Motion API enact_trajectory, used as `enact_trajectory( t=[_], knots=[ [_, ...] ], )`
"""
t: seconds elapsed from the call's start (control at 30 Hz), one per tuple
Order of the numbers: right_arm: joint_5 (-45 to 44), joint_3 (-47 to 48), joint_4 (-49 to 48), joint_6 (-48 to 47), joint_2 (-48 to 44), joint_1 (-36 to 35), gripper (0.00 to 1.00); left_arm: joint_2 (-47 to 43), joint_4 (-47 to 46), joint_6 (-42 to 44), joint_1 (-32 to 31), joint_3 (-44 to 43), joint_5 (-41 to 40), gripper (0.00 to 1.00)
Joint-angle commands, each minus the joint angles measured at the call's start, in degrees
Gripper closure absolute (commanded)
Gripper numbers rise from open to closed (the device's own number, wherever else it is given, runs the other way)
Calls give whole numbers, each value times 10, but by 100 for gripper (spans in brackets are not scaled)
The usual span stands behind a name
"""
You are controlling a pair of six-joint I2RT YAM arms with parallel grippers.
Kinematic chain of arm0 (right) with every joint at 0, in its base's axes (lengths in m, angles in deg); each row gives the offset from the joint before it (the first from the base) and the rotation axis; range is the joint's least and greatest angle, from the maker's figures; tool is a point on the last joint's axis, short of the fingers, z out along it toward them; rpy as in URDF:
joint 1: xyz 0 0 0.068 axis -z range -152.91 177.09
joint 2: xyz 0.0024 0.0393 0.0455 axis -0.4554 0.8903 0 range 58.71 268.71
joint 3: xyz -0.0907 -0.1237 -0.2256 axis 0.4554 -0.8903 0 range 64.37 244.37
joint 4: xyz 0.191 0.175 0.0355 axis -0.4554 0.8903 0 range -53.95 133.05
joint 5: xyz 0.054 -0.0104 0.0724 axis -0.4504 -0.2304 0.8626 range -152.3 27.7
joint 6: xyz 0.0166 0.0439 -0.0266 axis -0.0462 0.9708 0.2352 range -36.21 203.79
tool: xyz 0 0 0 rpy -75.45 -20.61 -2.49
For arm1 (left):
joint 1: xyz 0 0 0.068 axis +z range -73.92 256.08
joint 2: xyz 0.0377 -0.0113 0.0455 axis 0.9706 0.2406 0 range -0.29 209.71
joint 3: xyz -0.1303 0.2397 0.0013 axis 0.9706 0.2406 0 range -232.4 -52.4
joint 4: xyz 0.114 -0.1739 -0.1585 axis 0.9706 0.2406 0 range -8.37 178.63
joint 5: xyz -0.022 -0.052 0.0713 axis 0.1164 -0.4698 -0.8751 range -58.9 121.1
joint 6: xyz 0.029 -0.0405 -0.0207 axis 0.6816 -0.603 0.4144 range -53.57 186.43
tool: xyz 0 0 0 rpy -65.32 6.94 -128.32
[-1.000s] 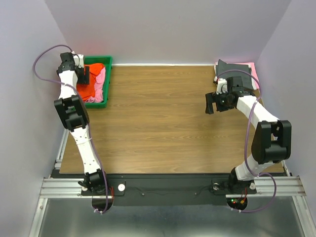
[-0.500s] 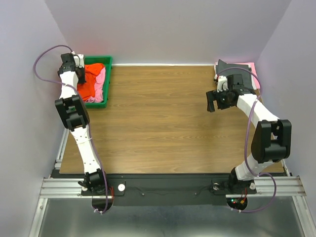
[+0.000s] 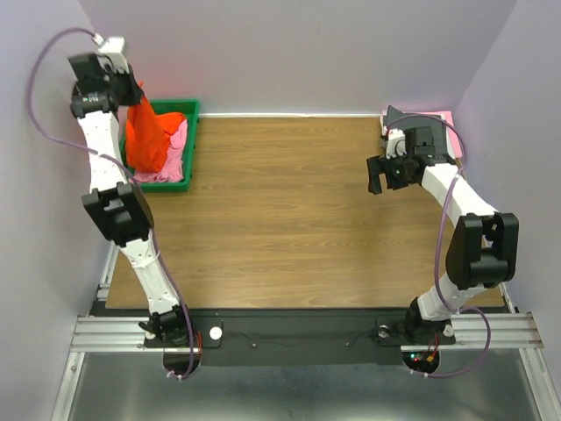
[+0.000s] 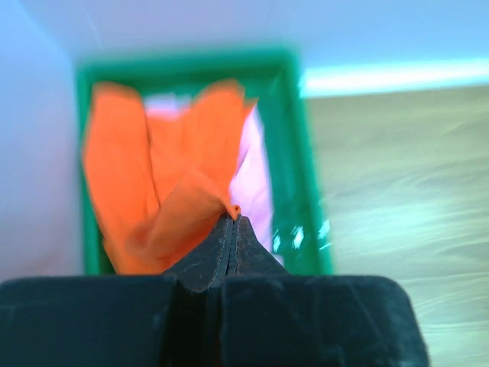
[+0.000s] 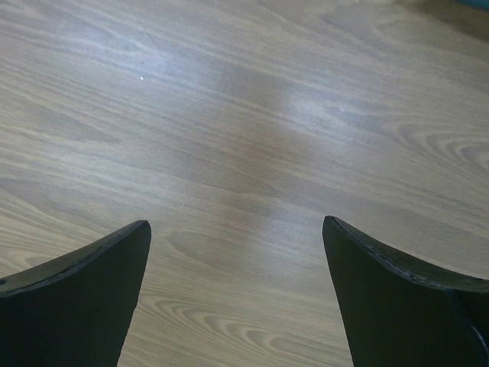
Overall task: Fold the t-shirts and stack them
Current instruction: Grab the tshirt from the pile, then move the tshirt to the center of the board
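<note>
Left pincer point(image 3: 136, 85) is closed on the orange shirt point(image 3: 147, 132), which hangs above the tray point(image 3: 192, 132). A pink shirt point(image 3: 178, 143) lies inside. Right pincer point(image 3: 377, 175) stands open over the bench point(image 3: 280, 219). The grey shirt point(image 3: 416, 118) at the far right appears stacked. Two appear left to fold.

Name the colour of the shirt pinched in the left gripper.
Orange t-shirt; clearest in left wrist view.

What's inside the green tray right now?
An orange shirt, hanging from the shut left pincer with its lower part in the tray, and a pink shirt beside it. Anything lying under those two is covered.
</note>
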Motion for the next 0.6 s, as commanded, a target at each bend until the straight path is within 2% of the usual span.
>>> enact_trajectory(
  t=[0.0,0.23,0.37,0.57],
  knots=[
    [9,38,-8,13,6,7,0,-142,-76,-37,-18,-58,89,100],
    [18,74,-9,28,10,10,0,-233,-157,-70,-111,-74,73,100],
    [20,83,-9,29,4,12,0,-286,-259,-85,-176,-68,44,100],
    [17,89,-9,30,1,14,0,-303,-381,-112,-249,-97,14,100]
  ],
)
